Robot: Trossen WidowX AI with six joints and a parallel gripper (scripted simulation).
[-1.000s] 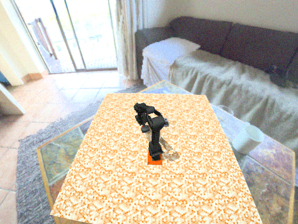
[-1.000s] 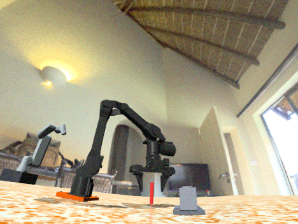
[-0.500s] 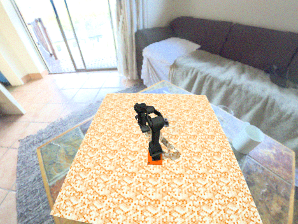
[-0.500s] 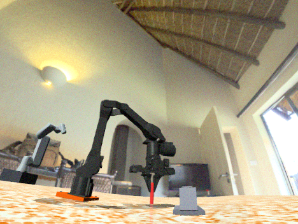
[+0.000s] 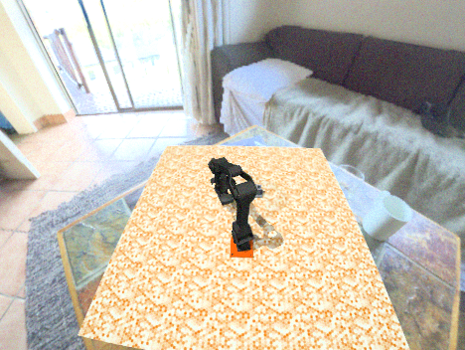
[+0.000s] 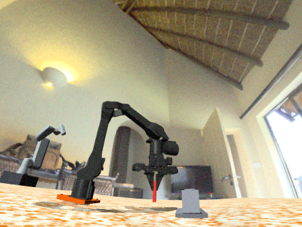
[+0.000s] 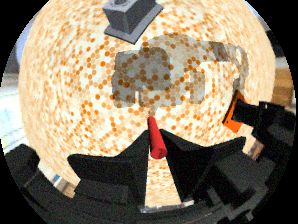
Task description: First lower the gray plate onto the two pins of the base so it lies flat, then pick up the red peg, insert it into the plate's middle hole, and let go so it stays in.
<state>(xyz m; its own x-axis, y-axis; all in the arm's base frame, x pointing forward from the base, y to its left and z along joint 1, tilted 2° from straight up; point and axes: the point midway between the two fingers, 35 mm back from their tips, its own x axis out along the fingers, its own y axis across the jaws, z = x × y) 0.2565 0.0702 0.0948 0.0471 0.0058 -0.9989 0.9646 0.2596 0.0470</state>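
An orange-and-white speckled tabletop (image 5: pixel 199 308) (image 6: pixel 129 220) (image 7: pixel 65 90) spreads beneath my claw. My orange base plate (image 5: pixel 241 254) (image 6: pixel 64 197) (image 7: pixel 232 123) and a gray, wide-footed block (image 6: pixel 190 201) (image 7: pixel 131 19) sit on it.

Count one red peg (image 6: pixel 154 193) (image 7: pixel 157 143), one gray base, two robot arms: one black arm (image 5: pixel 242 211) (image 6: pixel 99 138), one gray arm (image 6: pixel 41 153).

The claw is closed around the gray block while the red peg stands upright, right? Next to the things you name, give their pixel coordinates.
Not quite: the claw (image 6: pixel 154 189) (image 7: pixel 153 132) is closed around the red peg (image 6: pixel 155 191) (image 7: pixel 157 142), not the gray block (image 6: pixel 190 201) (image 7: pixel 131 17). The exterior view shows this; the peg is indeed upright.
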